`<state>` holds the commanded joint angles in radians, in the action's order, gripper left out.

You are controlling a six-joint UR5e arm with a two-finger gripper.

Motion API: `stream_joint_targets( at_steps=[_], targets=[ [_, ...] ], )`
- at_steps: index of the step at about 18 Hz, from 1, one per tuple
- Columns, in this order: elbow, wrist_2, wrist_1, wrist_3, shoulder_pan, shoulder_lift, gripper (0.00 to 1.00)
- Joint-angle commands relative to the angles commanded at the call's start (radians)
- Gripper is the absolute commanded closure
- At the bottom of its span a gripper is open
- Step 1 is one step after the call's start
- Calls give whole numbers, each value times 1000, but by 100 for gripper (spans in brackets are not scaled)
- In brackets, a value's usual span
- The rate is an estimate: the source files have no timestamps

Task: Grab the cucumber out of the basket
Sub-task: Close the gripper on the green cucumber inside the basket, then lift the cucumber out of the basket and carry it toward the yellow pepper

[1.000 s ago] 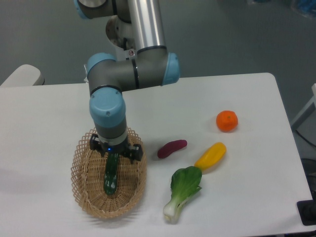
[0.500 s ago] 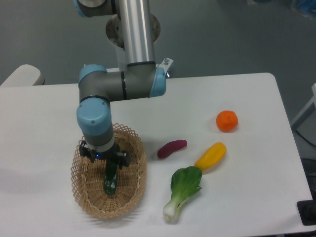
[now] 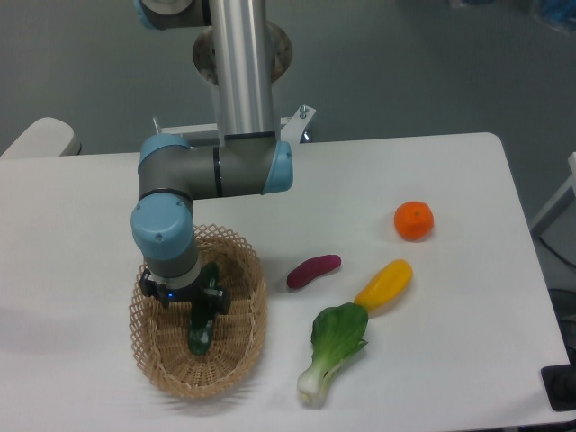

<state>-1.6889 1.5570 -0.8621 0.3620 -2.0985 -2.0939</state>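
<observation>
Camera view: gripper (image 3: 196, 310) is hanging inside the basket (image 3: 243, 337), directly over the cucumber (image 3: 201, 331). Cucumber's long axis is running near-to-far, its near end protruding toward the basket's near side. Finger spread is wide.

My table (image 3: 135, 193) is white, with rounded corners; on it sits the wicker basket (image 3: 243, 337) at the front left; a purple vegetable (image 3: 313, 270) just right of it; beyond that a yellow pepper (image 3: 384, 283), a bok choy (image 3: 333, 349) — nearest the front edge — and an orange (image 3: 414, 220) farther back.
</observation>
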Motion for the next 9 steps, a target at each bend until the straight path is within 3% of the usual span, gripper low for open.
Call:
stream_joint_targets(
  at_steps=[5,9],
  targets=[
    [21,0,-2,5,-2,2,71],
    [34,0,-3,12,-5,6,76]
  ],
)
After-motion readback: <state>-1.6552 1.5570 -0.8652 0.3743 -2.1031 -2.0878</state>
